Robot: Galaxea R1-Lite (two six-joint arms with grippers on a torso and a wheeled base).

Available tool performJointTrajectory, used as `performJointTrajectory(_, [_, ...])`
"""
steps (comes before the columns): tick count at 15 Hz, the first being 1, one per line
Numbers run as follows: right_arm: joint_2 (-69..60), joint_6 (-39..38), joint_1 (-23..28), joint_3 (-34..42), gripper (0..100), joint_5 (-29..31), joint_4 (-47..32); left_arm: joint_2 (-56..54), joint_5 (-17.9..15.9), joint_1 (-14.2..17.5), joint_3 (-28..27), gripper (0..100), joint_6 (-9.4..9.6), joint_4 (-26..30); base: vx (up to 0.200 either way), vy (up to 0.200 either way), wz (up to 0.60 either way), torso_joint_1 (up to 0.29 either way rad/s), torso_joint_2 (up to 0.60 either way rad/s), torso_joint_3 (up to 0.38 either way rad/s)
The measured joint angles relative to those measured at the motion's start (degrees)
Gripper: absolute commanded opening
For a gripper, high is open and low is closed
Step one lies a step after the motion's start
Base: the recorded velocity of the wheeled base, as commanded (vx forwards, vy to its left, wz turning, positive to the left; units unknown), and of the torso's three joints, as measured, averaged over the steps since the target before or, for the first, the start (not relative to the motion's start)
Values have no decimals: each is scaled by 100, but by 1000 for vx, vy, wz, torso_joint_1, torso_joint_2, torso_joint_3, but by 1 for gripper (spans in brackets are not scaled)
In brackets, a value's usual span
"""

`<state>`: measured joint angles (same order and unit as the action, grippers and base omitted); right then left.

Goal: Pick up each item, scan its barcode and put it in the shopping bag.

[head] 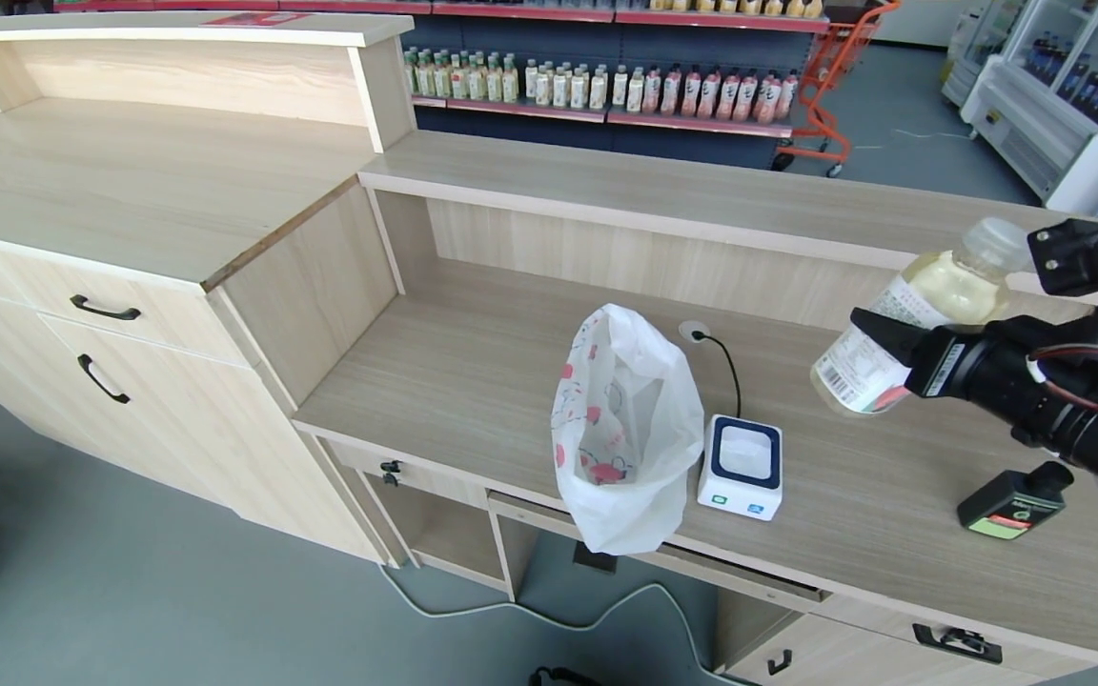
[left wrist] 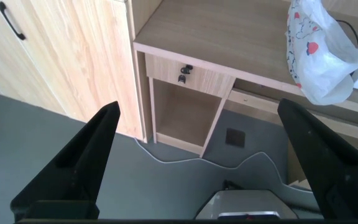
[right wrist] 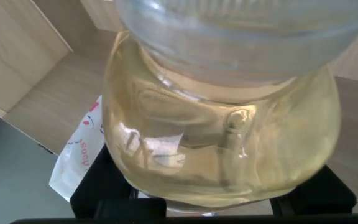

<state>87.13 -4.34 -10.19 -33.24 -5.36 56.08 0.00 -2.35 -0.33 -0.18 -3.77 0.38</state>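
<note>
Right gripper [head: 878, 345] clamped on tilted bottle [head: 949, 286], mid-right of head frame, above counter [head: 473, 381] | shopping bag [head: 627, 429] centre, scanner [head: 742, 465] just beside | left gripper [left wrist: 199, 106] fingers apart.

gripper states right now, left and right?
Left gripper: fingers open, nothing between them.
Right gripper: shut on the bottle, held tilted above the counter.

We note: bottle [head: 949, 291] clear glossy plastic; bag [head: 625, 429] thin crinkled plastic, slight sheen; counter [head: 473, 381] matt wood grain; scanner [head: 742, 467] smooth white plastic.
</note>
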Motion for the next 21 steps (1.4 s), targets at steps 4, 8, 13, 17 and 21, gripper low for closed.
performJointTrajectory(4, [584, -105, -140, -391, 0, -32, 63, 0, 0, -5, 0, 100, -2, -5, 0, 50, 0, 2, 2, -1])
performJointTrajectory(8, [1620, -102, -215, -1229, 0, -54, 61, 0, -2, 4, 0, 100, -6, -5, 0, 0, 0, 0, 0, 0])
performJointTrajectory(13, [2382, -56, -712, -1369, 0, -60, 594, 0, -2, 0, 0, 100, -9, -2, 0, 0, 0, 0, 0, 0])
performJointTrajectory(17, [2826, 311, -1070, -1115, 0, -54, 1270, 0, 0, 0, 0, 100, -9, -2, 0, 0, 0, 0, 0, 0])
performJointTrajectory(21, [3324, 757, -1197, -1163, 0, -282, 1591, 0, -2, 0, 0, 100, -9, -2, 0, 0, 0, 0, 0, 0])
